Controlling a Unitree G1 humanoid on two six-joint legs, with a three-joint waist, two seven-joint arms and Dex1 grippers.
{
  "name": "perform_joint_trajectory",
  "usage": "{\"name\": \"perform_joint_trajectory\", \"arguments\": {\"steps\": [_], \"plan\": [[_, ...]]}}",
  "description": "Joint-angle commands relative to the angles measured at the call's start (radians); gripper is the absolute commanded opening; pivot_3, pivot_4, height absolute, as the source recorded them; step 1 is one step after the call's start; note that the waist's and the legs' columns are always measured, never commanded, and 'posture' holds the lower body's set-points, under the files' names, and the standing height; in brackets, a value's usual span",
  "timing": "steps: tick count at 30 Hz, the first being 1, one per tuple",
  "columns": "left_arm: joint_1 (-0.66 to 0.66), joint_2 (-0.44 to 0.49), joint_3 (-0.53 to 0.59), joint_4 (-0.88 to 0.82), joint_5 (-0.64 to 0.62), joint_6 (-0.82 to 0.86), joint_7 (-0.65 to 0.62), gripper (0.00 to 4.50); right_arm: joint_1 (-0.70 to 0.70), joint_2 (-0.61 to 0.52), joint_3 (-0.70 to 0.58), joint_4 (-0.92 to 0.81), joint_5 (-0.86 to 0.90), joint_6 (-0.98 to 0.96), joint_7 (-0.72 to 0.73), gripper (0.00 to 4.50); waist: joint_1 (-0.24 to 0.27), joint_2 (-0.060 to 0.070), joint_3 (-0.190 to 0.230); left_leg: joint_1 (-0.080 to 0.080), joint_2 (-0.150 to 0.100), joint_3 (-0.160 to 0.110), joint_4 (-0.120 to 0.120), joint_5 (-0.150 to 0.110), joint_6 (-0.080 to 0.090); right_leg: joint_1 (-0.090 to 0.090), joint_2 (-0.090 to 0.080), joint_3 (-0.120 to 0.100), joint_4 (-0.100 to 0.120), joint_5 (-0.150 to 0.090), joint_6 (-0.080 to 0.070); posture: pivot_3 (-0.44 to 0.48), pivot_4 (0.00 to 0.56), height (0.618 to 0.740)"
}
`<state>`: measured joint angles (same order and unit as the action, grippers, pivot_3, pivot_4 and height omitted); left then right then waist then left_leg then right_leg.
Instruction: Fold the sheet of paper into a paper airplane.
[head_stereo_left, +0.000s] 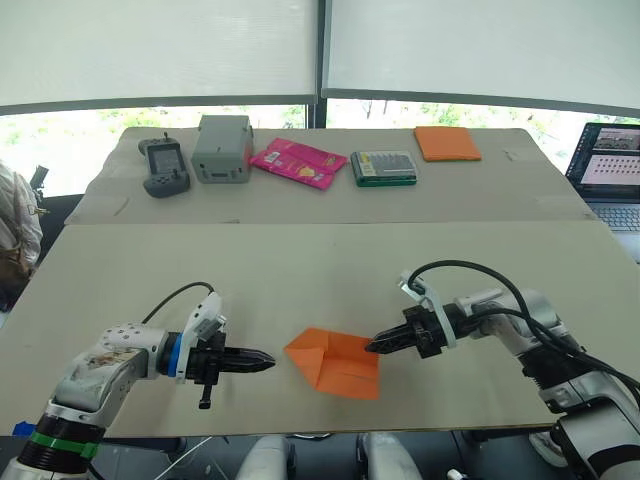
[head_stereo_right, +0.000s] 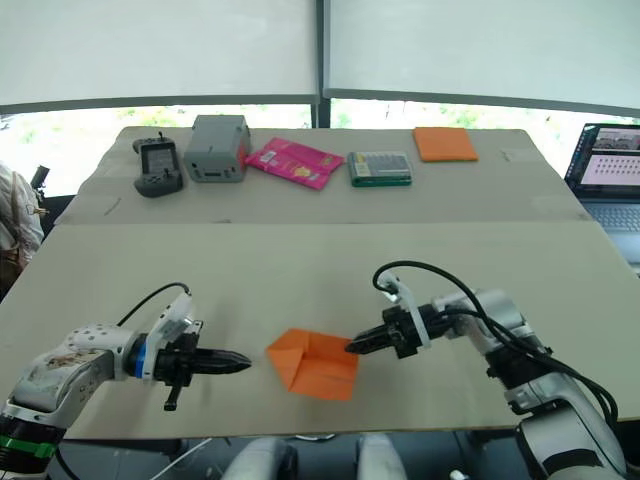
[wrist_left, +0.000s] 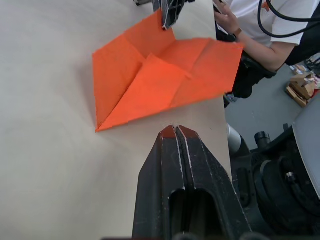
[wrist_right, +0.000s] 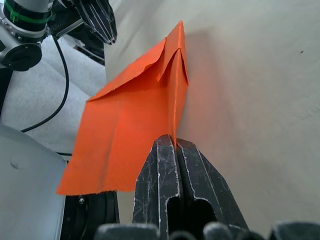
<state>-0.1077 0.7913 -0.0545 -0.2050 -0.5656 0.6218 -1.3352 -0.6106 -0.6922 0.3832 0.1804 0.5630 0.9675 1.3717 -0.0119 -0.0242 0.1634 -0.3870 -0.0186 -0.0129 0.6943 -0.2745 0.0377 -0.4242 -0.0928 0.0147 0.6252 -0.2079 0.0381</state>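
The sheet of paper (head_stereo_left: 335, 365) is bright orange and partly folded, its pointed nose toward my left arm. It lies close to the table's front edge, and its creased flaps show in the left wrist view (wrist_left: 155, 80). My left gripper (head_stereo_left: 268, 361) is shut and empty, its tip a short gap from the nose and not touching it. My right gripper (head_stereo_left: 372, 347) is shut, pinching the paper's far right corner, where a crease runs into its fingertips (wrist_right: 173, 140). That side of the paper (wrist_right: 130, 120) is slightly raised.
At the back of the table (head_stereo_left: 300, 260) lie a grey handheld controller (head_stereo_left: 165, 168), a grey box (head_stereo_left: 222, 148), a pink packet (head_stereo_left: 298, 163), a green-rimmed case (head_stereo_left: 383, 168) and an orange pad (head_stereo_left: 447, 143). A laptop (head_stereo_left: 610, 175) stands at the far right. A person (wrist_left: 255, 25) sits beside the table.
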Motion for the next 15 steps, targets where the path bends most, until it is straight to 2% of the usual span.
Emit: {"name": "perform_joint_trajectory", "arguments": {"steps": [1,7,11,12,15], "plan": [[-0.002,0.006,-0.025,-0.043,-0.012,0.004,-0.011,0.0,-0.018,0.011,0.01,0.042,-0.036,-0.022,0.019,0.03,0.0,0.0,0.0,0.0,0.0,0.0,0.0,0.0,0.0,0.0,0.0,0.0,0.0,0.0,0.0,0.0,0.15,0.74],[-0.014,0.003,-0.042,-0.037,-0.019,0.0,-0.013,0.0,-0.024,0.02,0.005,0.05,-0.087,-0.079,0.039,0.03,0.0,0.0,0.0,0.001,0.0,0.0,0.0,0.0,0.0,0.0,0.0,0.0,0.0,0.0,0.0,0.0,0.15,0.74],[-0.024,0.013,-0.02,-0.024,-0.039,0.008,-0.022,0.0,-0.035,0.053,-0.075,0.057,-0.101,-0.171,-0.005,0.03,-0.001,0.0,0.0,0.001,0.0,0.0,0.0,0.0,0.0,0.0,0.0,0.0,0.0,0.0,0.0,0.0,0.15,0.74],[-0.025,0.016,-0.017,-0.022,-0.042,0.008,-0.024,0.0,-0.038,0.057,-0.087,0.058,-0.097,-0.17,-0.005,0.63,-0.001,0.0,0.0,0.0,0.0,0.0,0.0,0.0,0.0,-0.001,0.0,0.0,0.001,0.0,0.0,0.0,0.15,0.74],[-0.031,0.024,-0.006,-0.01,-0.053,0.011,-0.029,0.0,-0.054,0.043,-0.117,0.016,-0.102,-0.206,0.005,1.62,-0.001,0.001,0.0,-0.001,0.0,0.0,-0.001,0.0,0.0,-0.002,0.0,0.0,0.001,0.0,0.0,0.0,0.15,0.74]]}}
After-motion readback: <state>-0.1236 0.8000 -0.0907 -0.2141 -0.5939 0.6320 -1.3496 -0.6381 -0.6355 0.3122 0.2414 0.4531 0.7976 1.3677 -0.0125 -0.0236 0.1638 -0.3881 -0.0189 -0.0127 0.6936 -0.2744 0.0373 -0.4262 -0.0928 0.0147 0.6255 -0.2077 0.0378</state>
